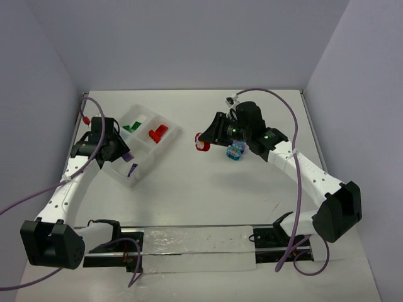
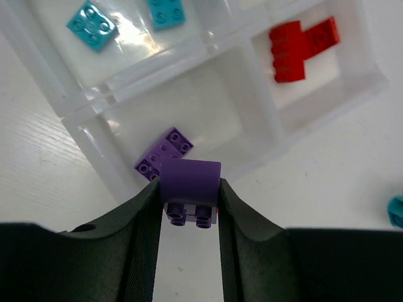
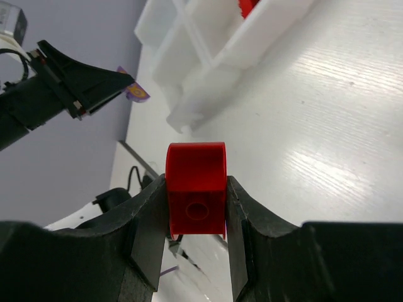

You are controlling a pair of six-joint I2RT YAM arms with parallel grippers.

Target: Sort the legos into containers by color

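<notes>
1. Legos lie in a white tray point(image 1: 173, 134) at the left of the desk point(image 1: 208, 195): a green brick point(image 1: 131, 126), a red cluster point(image 1: 157, 133) and a purple brick point(image 1: 132, 168), each in its own compartment.
2. Bare desk surface shows between the tray and the right arm.
3. The left tool point(image 2: 189, 198) pinches a purple block point(image 2: 189, 179) above the purple brick's compartment.
4. The right tool point(image 3: 196, 189) pinches a red block point(image 3: 196, 173) above the desk, well apart from the tray.
5. A teal cluster point(image 1: 236, 151) sits beside the right wrist, partly hidden. It rests on the desk.
6. Only the left wrist view shows two teal bricks point(image 2: 92, 25) in a far compartment; the left arm covers them from above.
7. The green brick appears only in the top view.
</notes>
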